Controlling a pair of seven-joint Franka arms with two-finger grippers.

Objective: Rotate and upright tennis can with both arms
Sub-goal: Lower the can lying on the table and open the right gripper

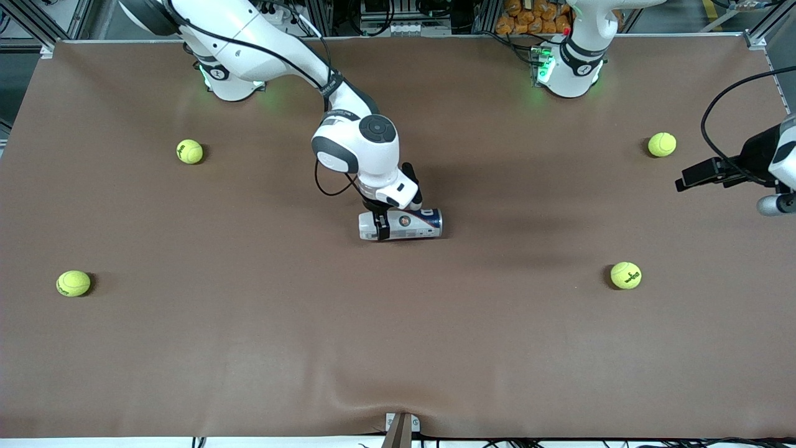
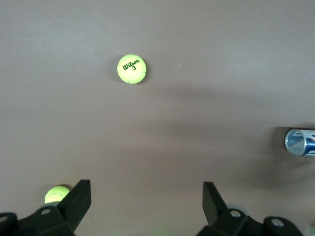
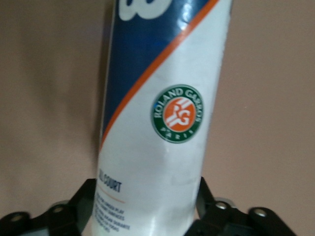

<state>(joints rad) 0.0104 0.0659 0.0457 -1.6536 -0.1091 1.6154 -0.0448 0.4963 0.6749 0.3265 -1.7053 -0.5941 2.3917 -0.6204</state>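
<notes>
Your tennis can [image 1: 407, 224] lay on its side on the table [image 1: 249, 348], about midway between the two ends. Your right gripper [image 1: 380, 225] straddled the can's white end, fingers [image 3: 81, 206] on either side; whether they pinched it you could not tell. Your left gripper [image 2: 146, 199] waited with fingers spread, over the table's left-arm end near two balls [image 1: 661, 144]

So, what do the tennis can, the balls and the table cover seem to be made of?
Tennis can: probably plastic with a glossy printed label, since it shows glare; its end looks silvery, maybe metal. Tennis balls, such as this one: fuzzy yellow-green felt, matte, with printed lettering. Table cover: a brown matte sheet, possibly vinyl or cloth, wrinkled near the front edge.
</notes>
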